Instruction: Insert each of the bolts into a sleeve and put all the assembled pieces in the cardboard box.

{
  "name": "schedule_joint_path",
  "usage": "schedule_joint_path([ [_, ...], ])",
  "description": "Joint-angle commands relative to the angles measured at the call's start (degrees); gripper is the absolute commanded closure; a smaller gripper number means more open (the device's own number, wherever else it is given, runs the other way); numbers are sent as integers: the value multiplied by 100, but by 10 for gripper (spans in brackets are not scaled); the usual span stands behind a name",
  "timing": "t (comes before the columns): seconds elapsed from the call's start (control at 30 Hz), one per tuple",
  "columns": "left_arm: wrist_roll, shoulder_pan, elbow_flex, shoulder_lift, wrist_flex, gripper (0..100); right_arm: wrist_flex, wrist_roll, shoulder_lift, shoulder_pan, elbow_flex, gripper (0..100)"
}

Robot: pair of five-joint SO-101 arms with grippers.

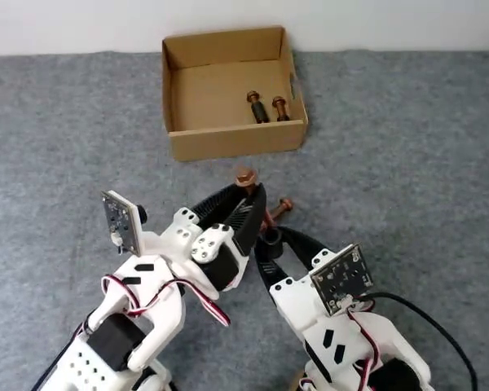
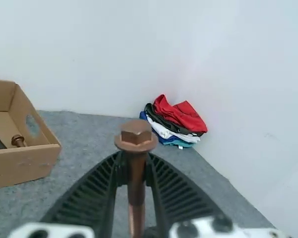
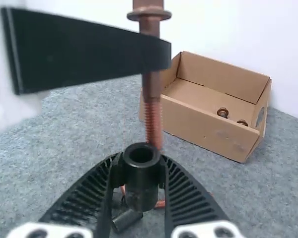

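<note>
So in the high view, the brown cardboard box (image 1: 228, 142) sits top centre of the frame on the grey carpeted tabletop (image 1: 407, 163). Two bolt-and-sleeve assemblies (image 1: 269, 107) are already lying in its right-hand part.

Just below the middle of the frame, the left end effector (image 1: 246, 189) is clenched on a copper-coloured hex-head bolt (image 2: 135, 136). It grips the shank, with the head sticking up past the fingertips.

The right end effector (image 3: 140, 166), just below and right of it, is clamped around a short black cylindrical sleeve (image 3: 140, 173), bore facing up. From the right wrist camera, the bolt's threaded end runs down right behind the sleeve's rim. Honestly can't tell if they touch, but it isn't in the bore.

A second copper bolt (image 1: 279, 208) lies on the carpet just right of the two end effectors, and another black sleeve (image 3: 126, 218) lies loose under the right one.

Also a pile of folded clothes (image 2: 176, 121) in the room corner, lol.
</note>
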Motion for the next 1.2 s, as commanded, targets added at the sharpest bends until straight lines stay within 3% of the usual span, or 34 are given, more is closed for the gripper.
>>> schedule_joint_path([
  [0.0, 18, 53, -479, -62, -185, 995, -110, 79, 163, -31, 44, 991],
  [0.23, -53, 53, -1288, -62, 624, 995, -145, 176, 136, -31, 316, 991],
  [0.53, -185, 70, -1393, -35, 1407, 995, -163, 185, 110, -31, 281, 991],
  [1.17, -185, 158, -22, -70, 747, 995, -171, 545, 110, -31, 114, 991],
])
